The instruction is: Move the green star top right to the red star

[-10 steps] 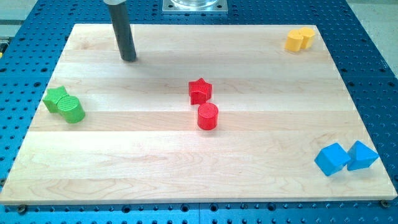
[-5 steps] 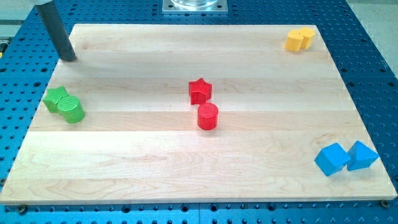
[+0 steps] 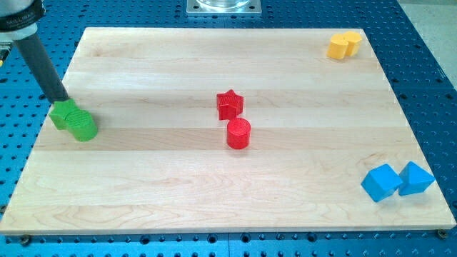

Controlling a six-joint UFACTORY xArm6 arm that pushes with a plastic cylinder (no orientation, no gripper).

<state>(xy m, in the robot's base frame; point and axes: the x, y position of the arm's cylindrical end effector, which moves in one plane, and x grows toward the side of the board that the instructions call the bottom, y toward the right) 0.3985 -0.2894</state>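
Green star [image 3: 63, 113] sits at the board's left edge; my tip [image 3: 62, 99], holding nothing, touches its upper-left side, red star [image 3: 230, 104] far right.

Words on the blocks: we see none.
Words on the wooden board [image 3: 214, 178]: we see none.
Words on the blue table [image 3: 428, 57]: we see none, only rows of small holes.
Top of the rod [image 3: 18, 14], upper left of the frame: some tiny dark marks, too small for us to read.
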